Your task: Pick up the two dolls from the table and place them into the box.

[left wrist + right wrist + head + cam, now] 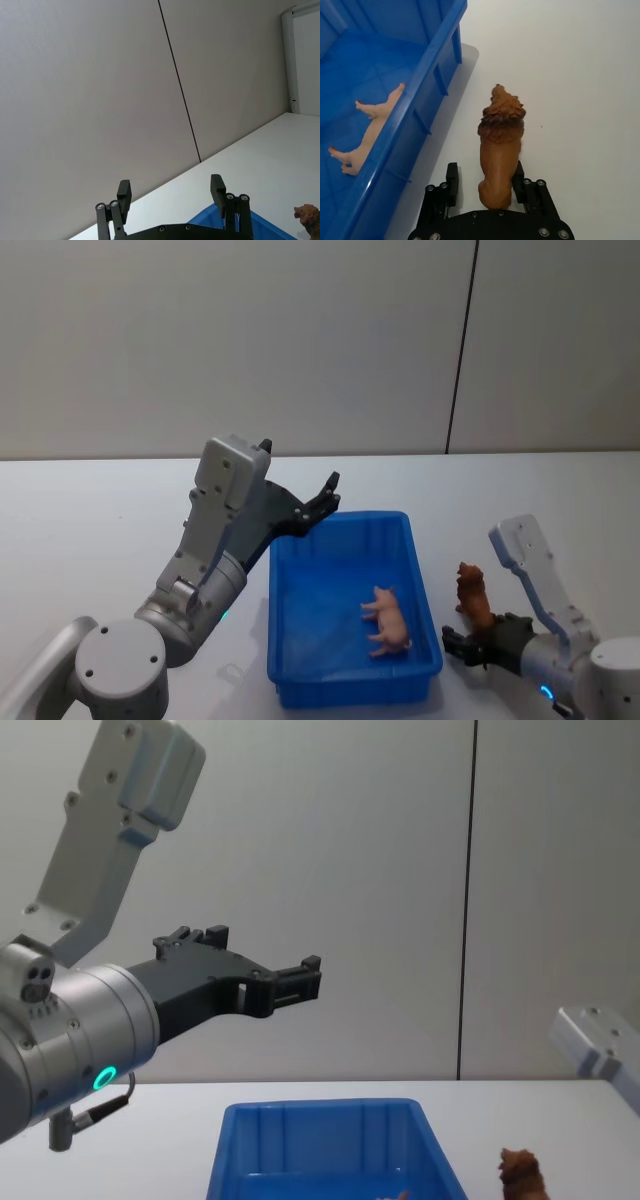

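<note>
Dolls are split. I see the pink doll [388, 620] lying on its side on the floor of the blue box [345, 680], lower centre of the head view. The reddish-brown doll [474, 600] stands on the white table [90, 520] just beside the box's right wall, at the lower right. My right gripper [485, 176] sits low behind it with fingers spread either side of its hindquarters. One finger [518, 176] looks to touch its flank and the other stands apart with table showing between, so nothing is grasped. My left gripper [300, 978] hangs in the air above the box's far left corner, centre left of the head view, fingers released and empty.
</note>
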`<action>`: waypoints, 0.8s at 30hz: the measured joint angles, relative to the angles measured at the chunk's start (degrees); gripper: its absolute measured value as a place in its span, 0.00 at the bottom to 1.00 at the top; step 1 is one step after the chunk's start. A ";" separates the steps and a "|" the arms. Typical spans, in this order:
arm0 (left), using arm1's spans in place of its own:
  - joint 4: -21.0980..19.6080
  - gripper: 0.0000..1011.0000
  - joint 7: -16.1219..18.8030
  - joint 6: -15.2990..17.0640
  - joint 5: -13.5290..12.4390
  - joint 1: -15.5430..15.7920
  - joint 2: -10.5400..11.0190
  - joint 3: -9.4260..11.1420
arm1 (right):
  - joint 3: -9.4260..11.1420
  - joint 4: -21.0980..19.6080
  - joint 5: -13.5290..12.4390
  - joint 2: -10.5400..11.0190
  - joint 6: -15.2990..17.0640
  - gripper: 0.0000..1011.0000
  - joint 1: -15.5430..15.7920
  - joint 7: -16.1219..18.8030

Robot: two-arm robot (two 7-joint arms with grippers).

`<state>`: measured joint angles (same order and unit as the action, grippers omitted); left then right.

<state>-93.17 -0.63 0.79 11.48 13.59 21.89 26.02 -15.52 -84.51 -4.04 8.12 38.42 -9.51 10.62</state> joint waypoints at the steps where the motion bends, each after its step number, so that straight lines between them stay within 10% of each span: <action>1: 0.00 0.99 0.00 0.00 0.00 0.00 0.00 0.00 | -0.02 0.10 0.04 -0.04 -0.01 0.64 -0.06 0.02; 13: 0.00 0.99 0.00 0.00 0.00 0.00 0.00 0.00 | 0.07 0.06 0.36 -0.12 -0.91 0.26 -0.01 -0.88; 24: 0.00 0.99 0.00 0.00 0.00 0.00 0.00 0.00 | 0.37 -2.57 1.97 0.12 -4.11 0.26 0.52 -3.60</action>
<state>-93.18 -0.63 0.79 11.48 13.59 21.89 26.03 -15.15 -87.08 -2.07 8.23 34.31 -8.99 7.02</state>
